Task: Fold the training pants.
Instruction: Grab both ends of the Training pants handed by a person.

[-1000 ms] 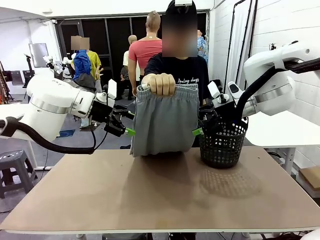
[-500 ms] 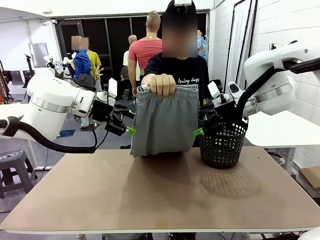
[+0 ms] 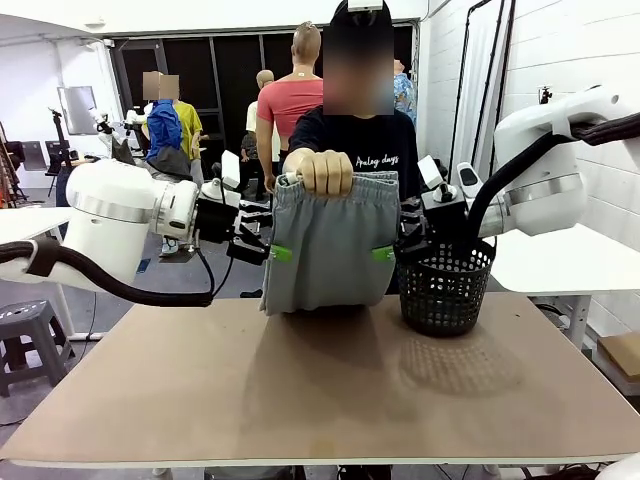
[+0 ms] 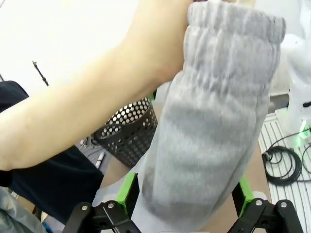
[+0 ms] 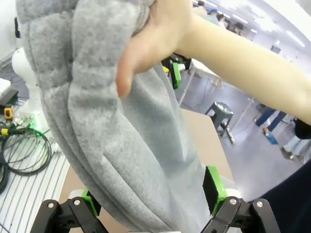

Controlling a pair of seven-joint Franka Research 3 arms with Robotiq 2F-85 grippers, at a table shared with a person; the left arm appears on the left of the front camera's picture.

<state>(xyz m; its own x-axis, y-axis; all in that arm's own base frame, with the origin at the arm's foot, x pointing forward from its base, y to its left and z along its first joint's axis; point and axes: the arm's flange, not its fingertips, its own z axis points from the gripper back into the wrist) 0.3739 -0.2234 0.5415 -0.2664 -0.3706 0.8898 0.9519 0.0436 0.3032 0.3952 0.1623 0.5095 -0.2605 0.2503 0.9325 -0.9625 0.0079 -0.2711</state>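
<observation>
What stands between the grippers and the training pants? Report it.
Nothing visible. The left gripper and right gripper, fingers open, straddle the side edges of the training pants, which a person's hand holds up by the waistband. The black basket stands off to the side.

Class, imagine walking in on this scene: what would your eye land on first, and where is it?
The grey pants hang in the middle, bunched at the waistband in a person's hand across the table. The left gripper and right gripper flank them, both open, with the cloth between their jaws. A black basket stands on the table to the right.
</observation>
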